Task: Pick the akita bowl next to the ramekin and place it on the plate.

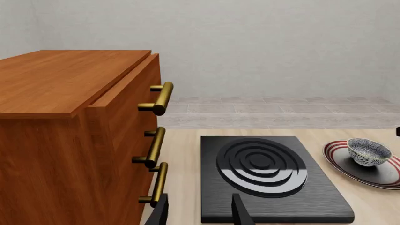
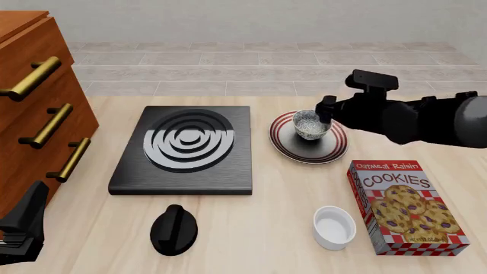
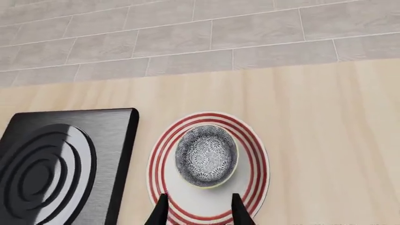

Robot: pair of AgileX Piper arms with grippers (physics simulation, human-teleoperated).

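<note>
The akita bowl [image 2: 311, 125] sits upright on the plate [image 2: 286, 146], roughly at its middle, with the red rings showing all around it; the plate lies on the tabletop [image 2: 266, 228] just beside the black slab [image 2: 129, 177] with white rings, on the side away from the wooden drawer cabinet [image 2: 38, 114]. The right pincer [image 3: 198, 208] hovers over the near edge of the plate, its two fingertips parted and clear of the bowl, gripping nothing; in the front view its dark arm [image 2: 411, 117] reaches in above the plate from the side opposite the slab. The ramekin [image 2: 334, 227] stands well apart from the plate, nearer the arms, just beside the cookie box [image 2: 403, 208]; a glossy black bowl-shaped object [image 2: 173, 230] lies on the near side of the slab. The left pincer [image 1: 200, 211] is held low near the cabinet, fingers spread and empty, pointing across the slab; the cabinet's brass handles [image 1: 156, 140] are close beside it.
</note>
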